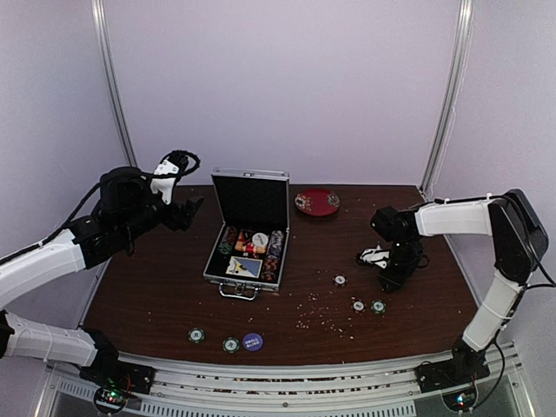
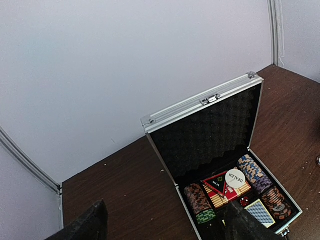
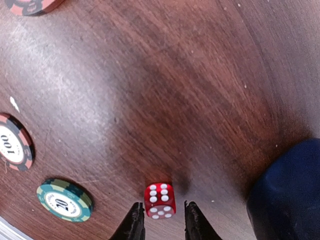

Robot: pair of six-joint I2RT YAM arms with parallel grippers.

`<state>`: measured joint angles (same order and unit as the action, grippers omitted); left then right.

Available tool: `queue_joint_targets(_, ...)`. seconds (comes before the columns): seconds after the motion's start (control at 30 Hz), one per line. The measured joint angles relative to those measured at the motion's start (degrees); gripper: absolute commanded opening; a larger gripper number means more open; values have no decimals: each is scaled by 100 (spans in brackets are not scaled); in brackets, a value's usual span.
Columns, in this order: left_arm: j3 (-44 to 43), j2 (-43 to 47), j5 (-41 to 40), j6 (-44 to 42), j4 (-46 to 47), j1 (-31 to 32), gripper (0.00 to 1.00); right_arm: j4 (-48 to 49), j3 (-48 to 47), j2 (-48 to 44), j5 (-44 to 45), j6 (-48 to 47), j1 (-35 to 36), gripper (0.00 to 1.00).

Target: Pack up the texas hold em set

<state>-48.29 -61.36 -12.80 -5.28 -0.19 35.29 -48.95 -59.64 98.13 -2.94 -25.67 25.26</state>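
The silver case (image 1: 252,200) stands open mid-table, its lid upright, with chip rows (image 2: 199,200), a card deck (image 2: 225,192) and a white dealer button (image 2: 235,178) inside. A red die (image 3: 160,200) lies on the table between the tips of my right gripper (image 3: 162,206). Those jaws stand narrowly open, the left tip at the die and a gap on the right. Loose chips (image 3: 65,200) (image 3: 12,142) lie to its left. My left gripper (image 2: 167,230) hovers open left of the case, holding nothing.
A red round plate (image 1: 316,202) sits behind the case on the right. More loose chips (image 1: 359,306) (image 1: 230,345) lie near the front edge. A dark blue object (image 3: 290,190) stands close to the right of the right gripper. Crumbs are scattered on the wood.
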Motion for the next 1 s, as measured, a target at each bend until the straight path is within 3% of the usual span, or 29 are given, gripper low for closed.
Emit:
queue_joint_targets(0.2,0,-15,0,0,-2,0,82,39,-131,212,-109,-13,0,26)
queue_joint_targets(0.47,0,-17,-2,0,-2,0,82,33,-251,308,-232,-46,0,14)
queue_joint_targets(0.73,0,-24,0,0,-2,0,82,-83,-382,378,-345,-109,0,8)
queue_joint_targets(1.0,0,-50,0,0,-2,0,82,-426,-1475,632,-697,-107,96,8)
